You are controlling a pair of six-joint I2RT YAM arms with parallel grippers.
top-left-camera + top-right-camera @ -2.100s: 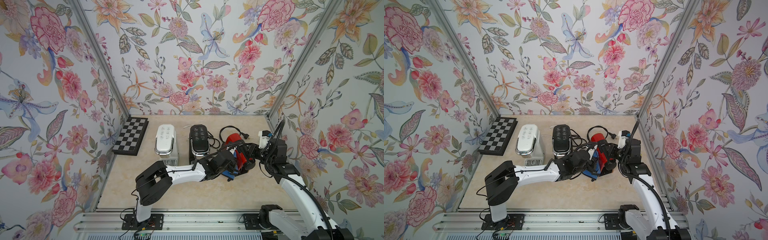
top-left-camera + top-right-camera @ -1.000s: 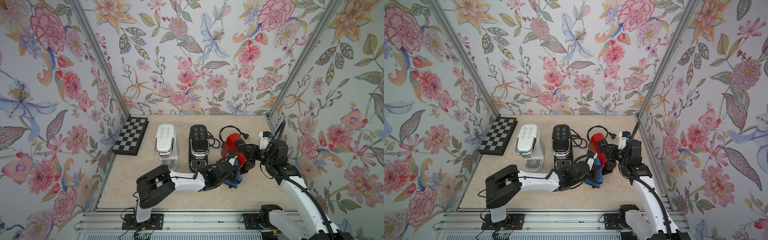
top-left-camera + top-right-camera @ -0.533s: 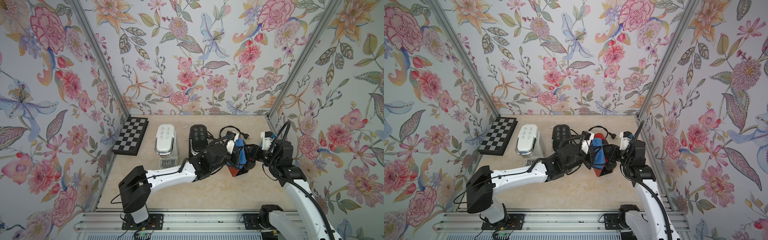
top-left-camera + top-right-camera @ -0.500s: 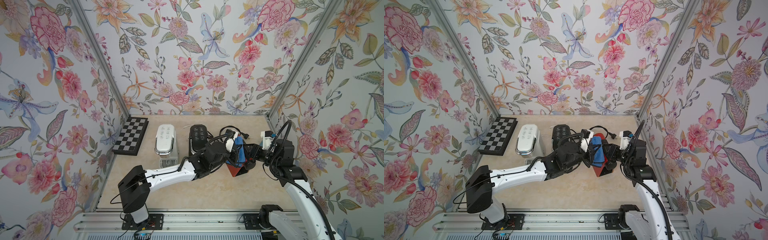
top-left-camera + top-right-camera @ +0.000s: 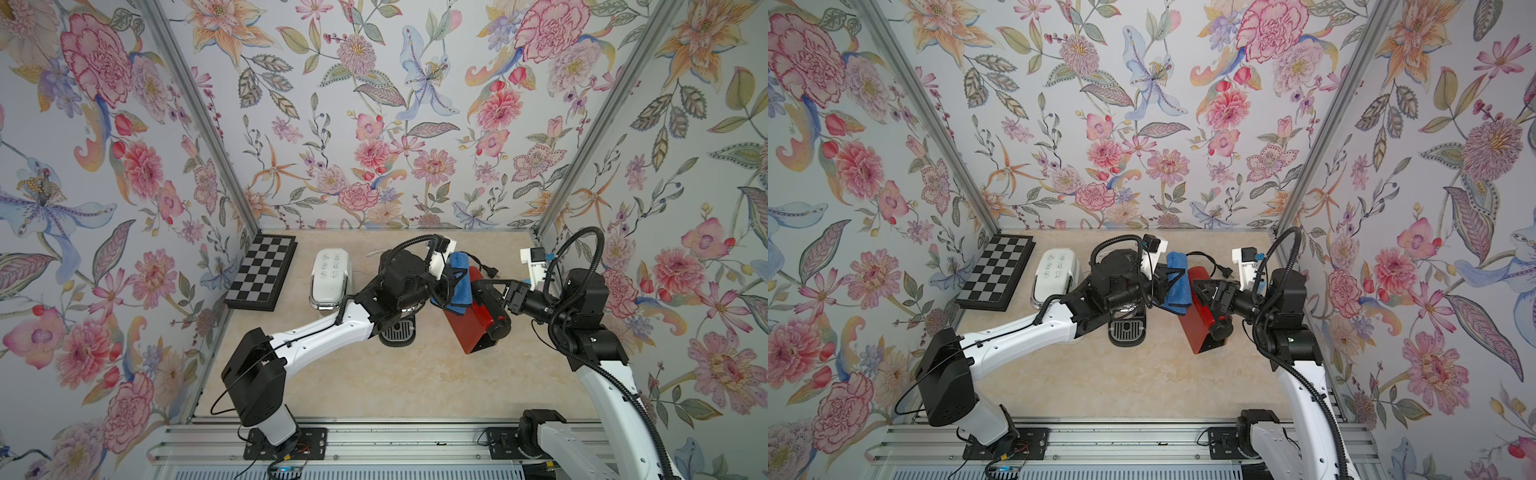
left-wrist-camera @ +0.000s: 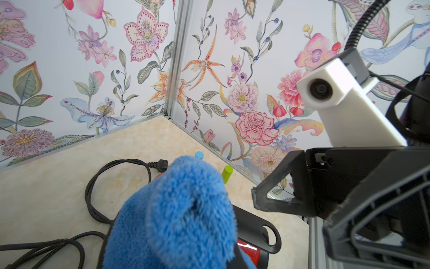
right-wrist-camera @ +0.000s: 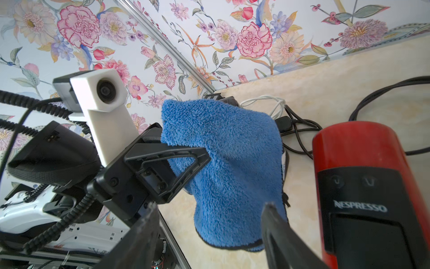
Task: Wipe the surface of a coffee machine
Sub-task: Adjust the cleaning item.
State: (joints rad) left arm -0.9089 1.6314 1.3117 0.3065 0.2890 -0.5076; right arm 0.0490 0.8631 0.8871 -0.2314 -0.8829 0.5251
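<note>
Two arms reach in from the metal rail [image 5: 415, 440] at the near edge over a beige, marble-look table [image 5: 395, 382]. Under the left arm stands a black machine [image 5: 397, 332], its slotted drip grille facing near. Right of it, at the table's right-centre, is the red machine [image 5: 459, 328]. It is a glossy red box with a rounded far end and a black top strip carrying a looped lever. Its long axis runs near to far, with the near end swung slightly right. In the right wrist view, silver "NESPRESSO" lettering sits on the black panel below two small buttons.

The right gripper [image 7: 209, 207] hovers by that machine, its dark wedge-shaped jaws spread wide with nothing between them. The left gripper [image 5: 452, 279] is clamped on a fluffy blue cloth [image 7: 228, 158] that hangs in a soft fold just left of the red machine. The right wrist view shows a strip of table between them.

Farther left are a smooth white machine [image 5: 330, 278] with a chromed base and a flat chessboard [image 5: 262, 272]. Farther back, a black cord [image 6: 116, 172] loops across the table, and a green peg [image 6: 226, 173] and a blue peg [image 6: 199, 154] stand near the right wall.
</note>
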